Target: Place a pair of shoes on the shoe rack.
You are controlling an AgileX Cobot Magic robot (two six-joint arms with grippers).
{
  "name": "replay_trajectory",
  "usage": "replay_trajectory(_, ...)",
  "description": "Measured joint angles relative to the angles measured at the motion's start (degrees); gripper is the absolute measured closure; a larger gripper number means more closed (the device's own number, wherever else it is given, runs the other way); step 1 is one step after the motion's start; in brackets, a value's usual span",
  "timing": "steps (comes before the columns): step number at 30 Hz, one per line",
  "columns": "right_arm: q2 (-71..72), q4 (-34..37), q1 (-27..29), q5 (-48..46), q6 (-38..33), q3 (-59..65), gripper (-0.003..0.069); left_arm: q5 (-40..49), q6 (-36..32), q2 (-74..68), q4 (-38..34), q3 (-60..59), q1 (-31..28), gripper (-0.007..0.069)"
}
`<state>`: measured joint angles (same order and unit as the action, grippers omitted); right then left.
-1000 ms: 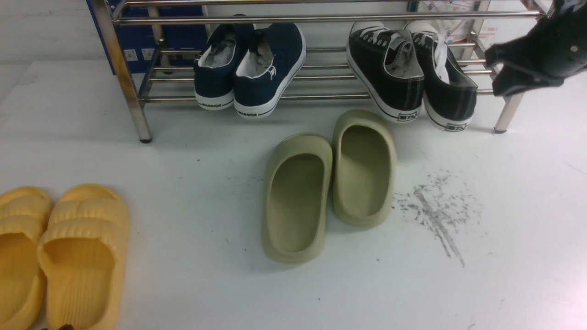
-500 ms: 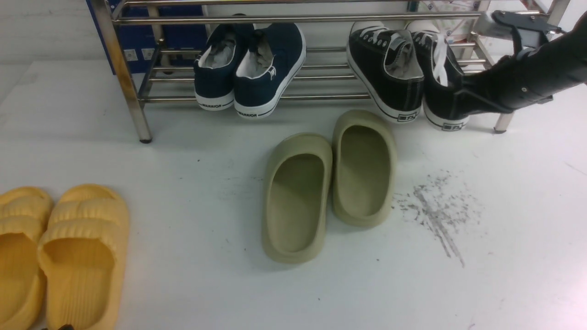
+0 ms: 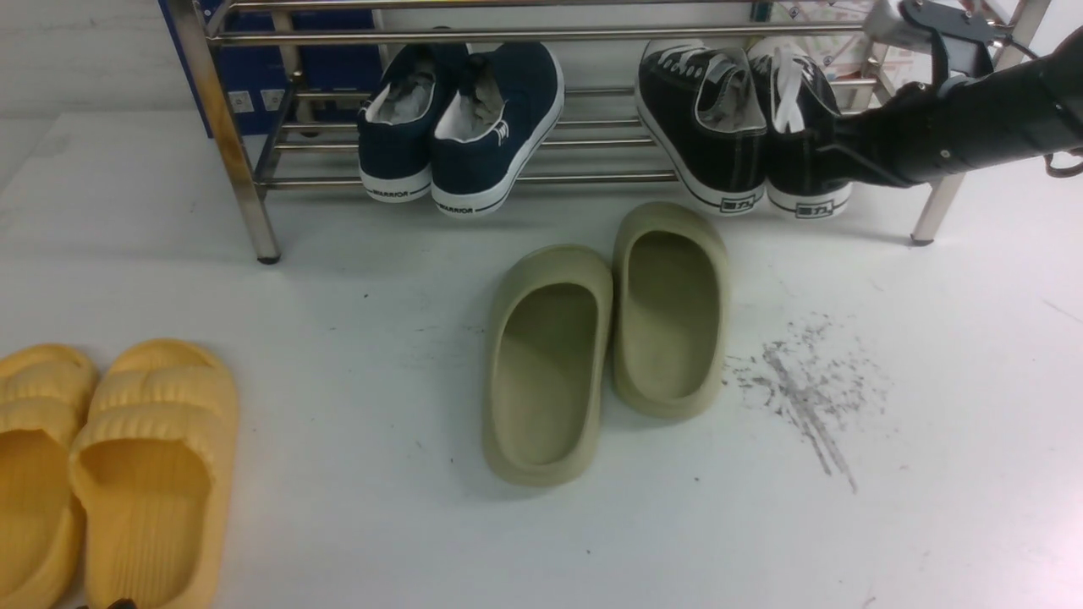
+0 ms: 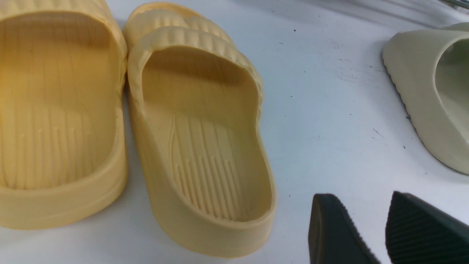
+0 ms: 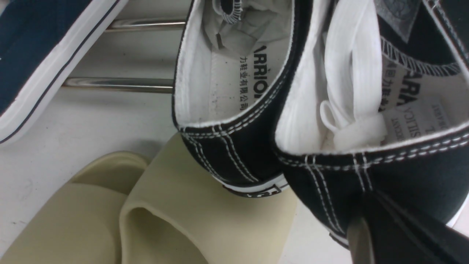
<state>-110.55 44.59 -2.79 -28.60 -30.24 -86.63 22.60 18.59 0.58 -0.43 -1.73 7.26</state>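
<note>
**Operator:** Working left to right from the front camera. My left gripper (image 4: 381, 227) hangs low over the white table (image 3: 338, 524) just beside the yellow ribbed foam slippers (image 3: 110, 465); its two dark fingers stand apart with nothing between them. It has no part in this step, so I'd leave it parked.

**Observer:** And the rack?

**Operator:** The wide shiny steel shoe rack of thin horizontal bars (image 3: 541, 35) holds two pairs on its lower bars. Towards the left are the navy blue canvas sneakers with white soles (image 3: 461, 118), heels hanging off the front bar. Towards the right is my pair, the black canvas low-top sneakers with white laces and toe caps (image 3: 744, 118), side by side, toes in, heels also overhanging. The olive-beige foam slippers (image 3: 609, 338) lie on the table in front, not on the rack.

**Observer:** Your right gripper?

**Operator:** The right gripper (image 3: 833, 156) is fully closed and pressed against the outer side of the right-hand black sneaker near its heel; it grips nothing. I judge this a nudge to square the pair. To do it well I'd push slowly along the bars, keep the tip low on the canvas, and stop before the left black sneaker rides over a bar or tips.
</note>
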Motion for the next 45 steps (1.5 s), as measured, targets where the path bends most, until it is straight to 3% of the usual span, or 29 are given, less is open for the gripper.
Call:
replay_trajectory(19, 0.09, -6.12, -0.10, 1.61, -1.36, 0.00, 0.0643, 0.00, 0.00, 0.00, 0.00, 0.00, 0.00, 0.0386)
replay_trajectory(28, 4.82, -6.19, -0.10, -9.70, -1.08, 0.00, 0.0594, 0.00, 0.00, 0.00, 0.00, 0.00, 0.00, 0.0386)
replay_trajectory(35, 6.69, -14.22, 0.98, -19.36, 9.37, 0.00, 0.0571, 0.00, 0.00, 0.00, 0.00, 0.00, 0.00, 0.0386)
replay_trajectory(36, 7.86, -19.48, 1.83, -23.16, 14.54, 0.00, 0.0569, 0.00, 0.00, 0.00, 0.00, 0.00, 0.00, 0.0386)
replay_trajectory(37, 8.03, -20.13, 1.92, -24.08, 15.13, 0.00, 0.0569, 0.00, 0.00, 0.00, 0.00, 0.00, 0.00, 0.0386)
replay_trajectory(41, 14.36, -35.61, 3.34, -32.83, 26.15, 0.38, 0.0569, 0.00, 0.00, 0.00, 0.00, 0.00, 0.00, 0.0386)
replay_trajectory(45, 25.37, -37.62, 3.38, -33.52, 27.40, 4.34, 0.0580, 0.00, 0.00, 0.00, 0.00, 0.00, 0.00, 0.0386)
